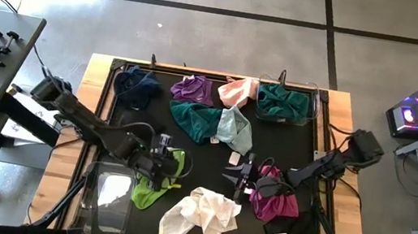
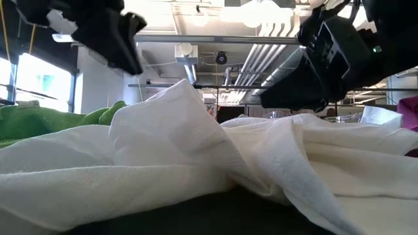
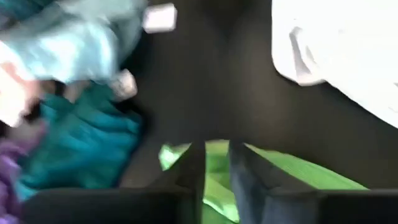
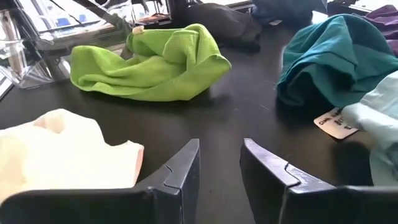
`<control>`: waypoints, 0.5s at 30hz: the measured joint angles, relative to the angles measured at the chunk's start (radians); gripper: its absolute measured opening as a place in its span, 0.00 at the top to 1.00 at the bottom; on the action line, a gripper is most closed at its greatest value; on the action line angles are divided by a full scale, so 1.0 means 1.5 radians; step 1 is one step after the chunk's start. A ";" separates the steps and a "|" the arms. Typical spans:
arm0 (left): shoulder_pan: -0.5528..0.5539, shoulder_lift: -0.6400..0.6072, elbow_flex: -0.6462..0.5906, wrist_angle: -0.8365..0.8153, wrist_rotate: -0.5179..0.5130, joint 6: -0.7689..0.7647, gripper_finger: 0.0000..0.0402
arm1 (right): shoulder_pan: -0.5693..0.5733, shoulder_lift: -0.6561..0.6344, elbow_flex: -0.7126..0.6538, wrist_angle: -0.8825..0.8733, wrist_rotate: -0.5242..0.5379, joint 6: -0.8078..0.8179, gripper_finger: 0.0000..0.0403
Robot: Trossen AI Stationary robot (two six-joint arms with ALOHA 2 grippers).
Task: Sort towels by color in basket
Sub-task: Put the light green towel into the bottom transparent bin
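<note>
Right wrist view: the right gripper hangs low over the black mat, jaws a little apart, holding nothing. The left gripper sits over the lime towel; its jaws look slightly apart, with green showing between them. The white towel lies near the front. The wooden worktop stands on a grey concrete floor.
</note>
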 joint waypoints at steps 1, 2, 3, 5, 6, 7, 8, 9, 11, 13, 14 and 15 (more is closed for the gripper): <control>0.003 0.007 0.000 -0.012 0.006 -0.028 0.78 | 0.000 0.003 0.000 0.004 0.000 0.000 0.73; 0.007 0.015 0.000 -0.028 0.013 -0.060 0.74 | 0.000 0.005 0.000 0.008 0.000 0.000 0.73; 0.010 0.023 0.000 -0.046 0.020 -0.094 0.70 | 0.000 0.005 0.000 0.009 0.000 0.000 0.73; 0.021 0.041 0.000 -0.082 0.043 -0.152 0.61 | 0.000 0.005 0.000 0.012 0.000 0.000 0.73; 0.026 0.051 0.000 -0.094 0.056 -0.174 0.57 | 0.000 0.005 0.000 0.015 0.001 0.000 0.73; 0.031 0.061 -0.004 -0.096 0.071 -0.193 0.53 | 0.000 0.005 0.000 0.017 0.004 -0.002 0.73; 0.036 0.072 -0.009 -0.095 0.088 -0.210 0.50 | -0.001 0.005 0.000 0.019 0.004 -0.003 0.73; 0.040 0.083 -0.016 -0.091 0.105 -0.222 0.46 | -0.001 0.005 0.000 0.019 0.004 -0.003 0.73; 0.049 0.113 -0.024 -0.087 0.137 -0.233 0.42 | -0.001 0.005 0.000 0.019 0.004 -0.003 0.73; 0.056 0.146 -0.027 -0.089 0.158 -0.221 0.39 | -0.002 0.005 0.000 0.019 0.005 -0.004 0.73; 0.058 0.163 -0.027 -0.090 0.165 -0.209 0.39 | -0.002 0.005 0.000 0.019 0.009 -0.004 0.73; 0.061 0.176 -0.023 -0.089 0.174 -0.197 0.39 | -0.002 0.005 0.000 0.019 0.011 -0.003 0.73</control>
